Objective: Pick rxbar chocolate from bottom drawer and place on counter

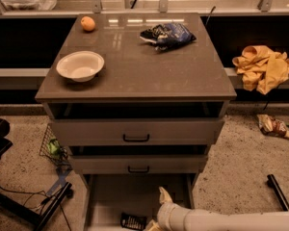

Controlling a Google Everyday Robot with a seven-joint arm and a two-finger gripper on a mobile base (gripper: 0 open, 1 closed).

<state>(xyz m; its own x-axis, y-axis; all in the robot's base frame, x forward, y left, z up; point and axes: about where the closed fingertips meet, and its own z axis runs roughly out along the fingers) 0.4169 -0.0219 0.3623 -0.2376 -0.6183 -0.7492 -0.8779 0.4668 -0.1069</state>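
Note:
The rxbar chocolate is a small black wrapper lying flat on the pale floor of the open bottom drawer, near the frame's lower edge. My gripper comes in from the lower right on a white arm and hangs inside the drawer, just right of the bar. Its fingers stand spread and hold nothing. The lower finger is partly cut off by the frame edge. The counter is the brown-grey top of the cabinet above.
On the counter stand a white bowl, an orange and a dark-blue chip bag. The two upper drawers are slightly open. A yellow cloth lies to the right, and a wire basket and cables are on the floor at left.

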